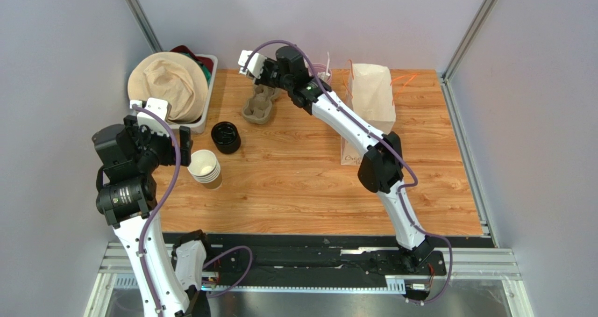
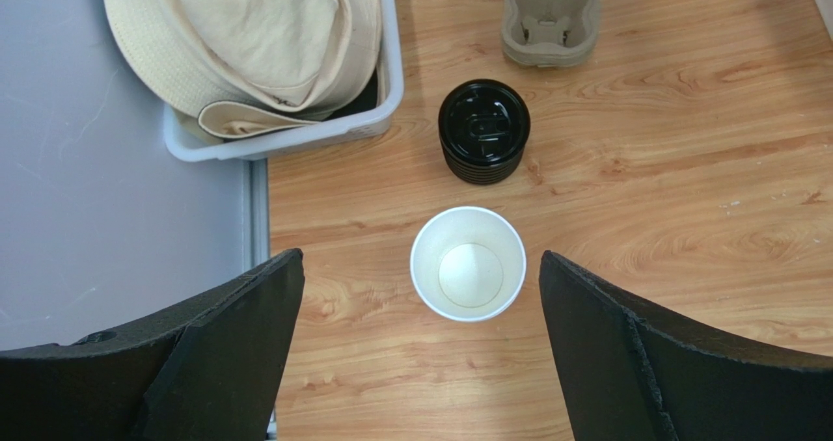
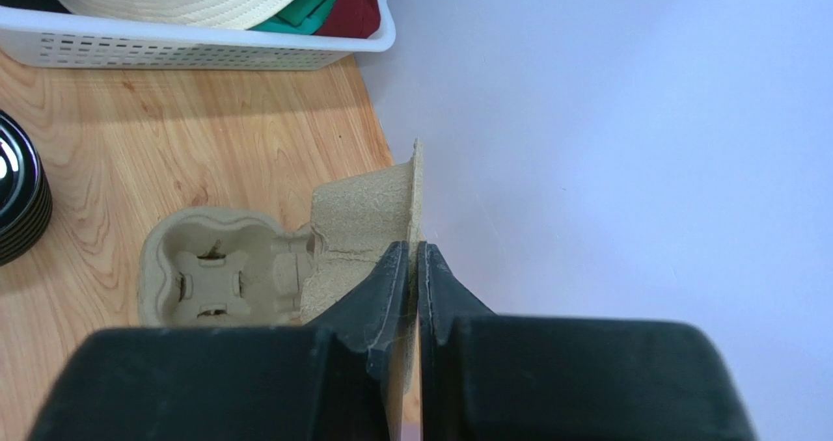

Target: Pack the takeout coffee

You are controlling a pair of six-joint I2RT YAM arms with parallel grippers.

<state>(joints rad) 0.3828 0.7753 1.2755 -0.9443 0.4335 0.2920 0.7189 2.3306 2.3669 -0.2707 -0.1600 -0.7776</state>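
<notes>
Pinching thin pulp — tear risk

Right pincer [image 3: 413, 256] is clamped on the upturned rim of the cup carrier [image 3: 210, 275]; a hard tug could rip it. Left pincer [image 2: 418, 258] gapes wide, the paper cup [image 2: 467, 263] straight below between its fingers, topping a nested stack [image 1: 208, 179] — two may lift together

A wooden table [image 1: 295, 191] of light grain was enclosed on three sides by plain pale grey walls [image 1: 56, 50]. Metal posts [image 1: 141, 17] were set in the back corners. A black rail [image 1: 309, 241] was fixed along the near edge. Everything was evenly lit.
</notes>
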